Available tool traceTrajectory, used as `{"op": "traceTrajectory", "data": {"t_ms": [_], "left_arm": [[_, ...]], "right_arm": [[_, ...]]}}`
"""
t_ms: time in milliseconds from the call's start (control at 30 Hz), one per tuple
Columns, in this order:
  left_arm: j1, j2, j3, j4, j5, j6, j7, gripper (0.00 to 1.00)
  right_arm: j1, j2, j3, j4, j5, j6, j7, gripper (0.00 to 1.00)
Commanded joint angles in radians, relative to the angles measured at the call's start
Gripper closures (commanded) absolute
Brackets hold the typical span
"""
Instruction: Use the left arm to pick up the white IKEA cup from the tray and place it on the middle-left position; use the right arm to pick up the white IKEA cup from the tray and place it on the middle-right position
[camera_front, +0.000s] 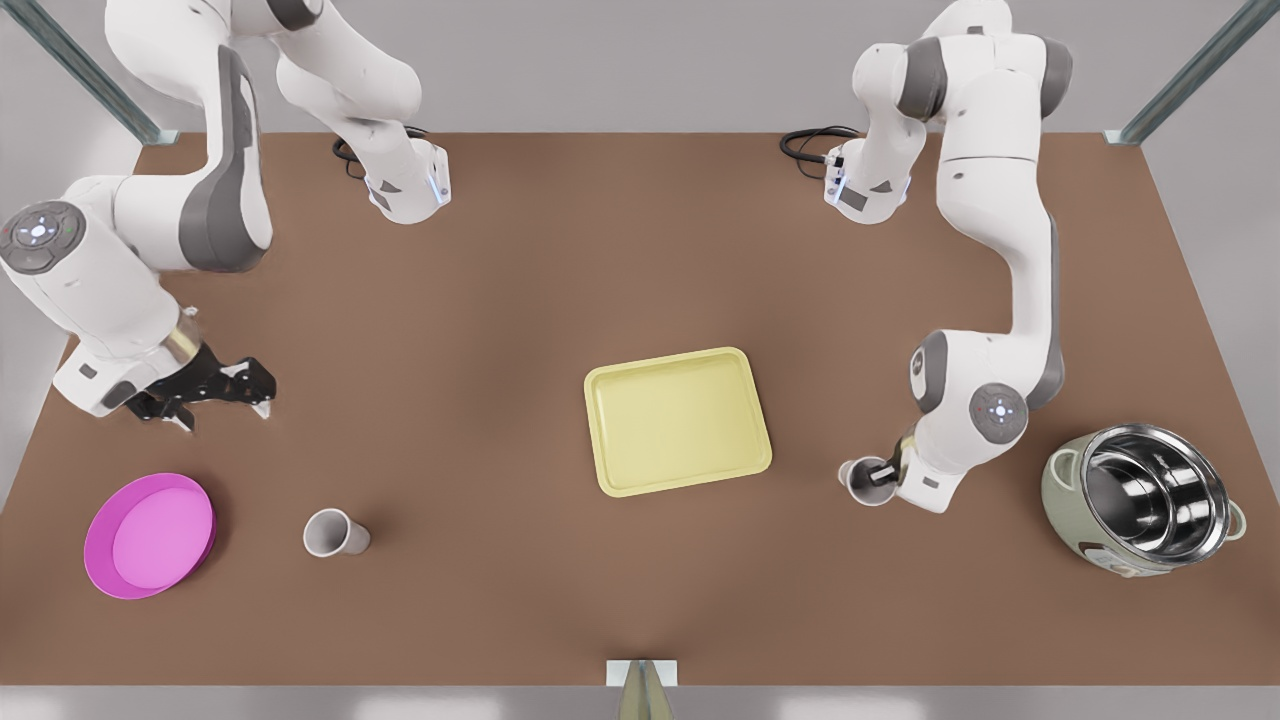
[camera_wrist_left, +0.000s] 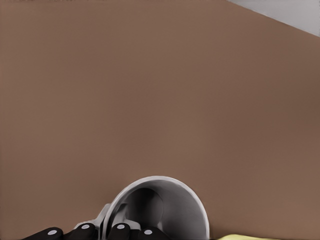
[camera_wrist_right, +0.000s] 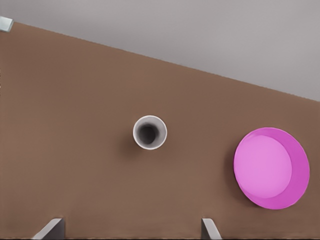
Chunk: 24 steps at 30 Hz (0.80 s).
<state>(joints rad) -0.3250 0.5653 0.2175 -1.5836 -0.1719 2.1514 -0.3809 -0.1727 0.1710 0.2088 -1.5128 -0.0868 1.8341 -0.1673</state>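
The left tool (camera_front: 872, 478) is at the front view's right, closed on the wall of 1 white cup (camera_front: 864, 480), with 1 finger reaching into the cup's open mouth. In the left wrist view that cup (camera_wrist_left: 162, 207) sits right against the dark fingers (camera_wrist_left: 49, 233), its mouth turned toward the camera and bare brown counter (camera_wrist_left: 150, 90) stretching beyond it. Whether the cup's base touches the counter cannot be told. The pale yellow tray (camera_front: 678, 420) lies near this tool, on the side toward the middle of the counter, apart from the held cup and with nothing in it. A corner of it shows beside the cup in the left wrist view. On the tool's other side, well apart, stands a pale green cooker with a shiny steel bowl (camera_front: 1145, 498). The right tool (camera_front: 225, 412) is at the front view's left, above the counter, its 2 fingers spread wide and holding nothing. In the right wrist view the 2 fingertips (camera_wrist_right: 50, 229) frame bare counter. Ahead of this tool, toward the counter's near edge, a 2nd white cup (camera_front: 335, 532) stands upright on the counter (camera_wrist_right: 149, 132), clear of the fingers. The round magenta dish (camera_front: 150, 535) lies beside that cup, apart from it (camera_wrist_right: 271, 167).
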Motion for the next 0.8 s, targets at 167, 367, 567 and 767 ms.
{"op": "traceTrajectory", "data": {"t_ms": [167, 367, 567, 767], "left_arm": [[0.069, 0.099, 0.014, 0.024, 0.065, 0.395, 0.591, 0.81], [0.089, 0.136, 0.014, 0.011, 0.051, 0.552, 0.585, 0.81], [0.096, 0.143, 0.010, -0.004, -0.123, 0.581, 0.597, 0.80], [0.093, 0.143, -0.004, -0.062, -0.196, 0.567, 0.593, 0.79]], "right_arm": [[0.004, -0.002, 0.003, -0.014, 0.052, -0.199, 0.124, 0.00], [0.004, 0.025, 0.003, -0.001, 0.042, -0.168, 0.124, 0.00], [0.004, 0.053, 0.003, 0.000, 0.042, -0.157, 0.124, 0.00], [0.004, 0.054, 0.003, 0.000, 0.042, -0.157, 0.124, 0.00]]}}
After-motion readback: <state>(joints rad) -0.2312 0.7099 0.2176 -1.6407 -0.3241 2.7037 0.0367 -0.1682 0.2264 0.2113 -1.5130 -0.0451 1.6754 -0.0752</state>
